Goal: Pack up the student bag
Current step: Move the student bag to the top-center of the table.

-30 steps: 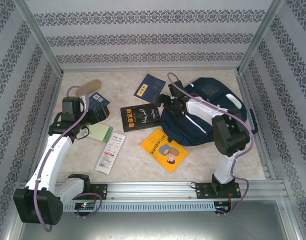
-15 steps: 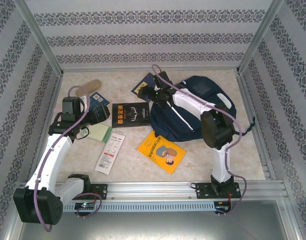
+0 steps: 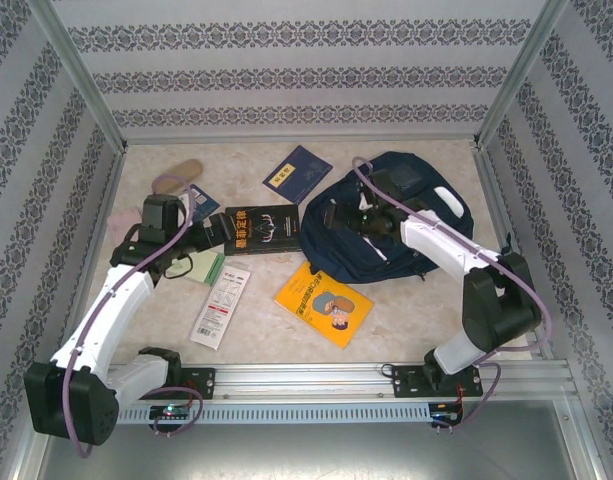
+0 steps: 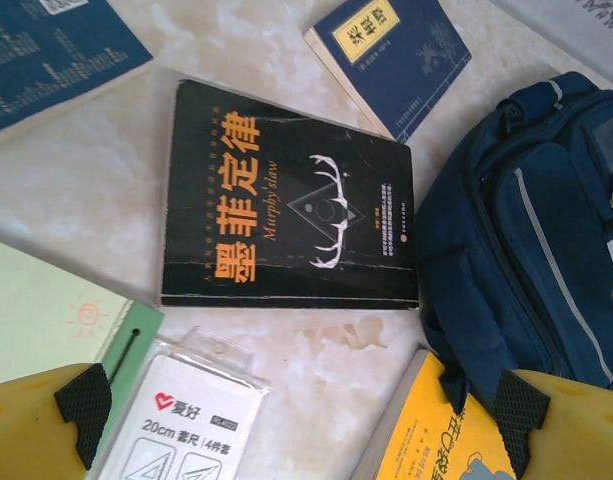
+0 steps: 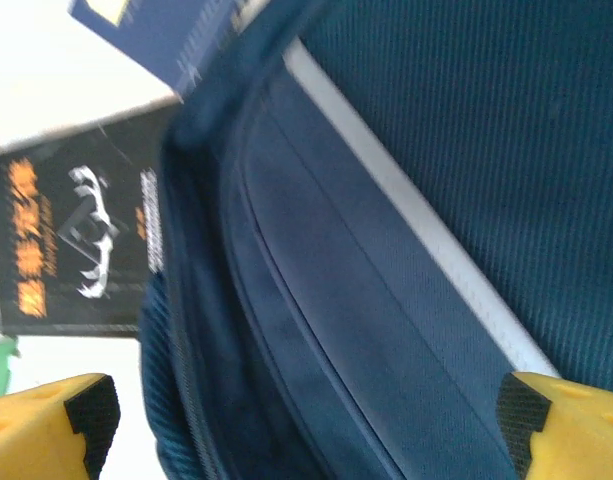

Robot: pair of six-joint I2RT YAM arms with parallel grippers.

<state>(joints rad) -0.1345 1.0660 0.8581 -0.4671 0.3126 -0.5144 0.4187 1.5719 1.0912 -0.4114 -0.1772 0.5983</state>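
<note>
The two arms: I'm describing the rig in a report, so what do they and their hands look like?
The left arm and right arm match: white shells on the long links, bulky black joints, and a purple cable looping outside each. The left hand and right hand each have two yellow fingers tipped with black ribbed pads.

The student bag (image 3: pixel 331 248) is navy blue with thin white stripes. The black book (image 4: pixel 286 200) carries orange characters and white antlers. The booklet (image 4: pixel 396 60) is dark blue with a yellow label, and the yellow book (image 3: pixel 326 302) is bright beside the bag. The notepad (image 4: pixel 36 320) is pale green, the ruler packet (image 4: pixel 186 420) white with a red logo. The surface (image 3: pixel 416 310) is cream and marbled. My left tool (image 4: pixel 301 405) and right tool (image 5: pixel 301 410) have yellow fingers (image 4: pixel 26 430) with black pads (image 4: pixel 83 400).
</note>
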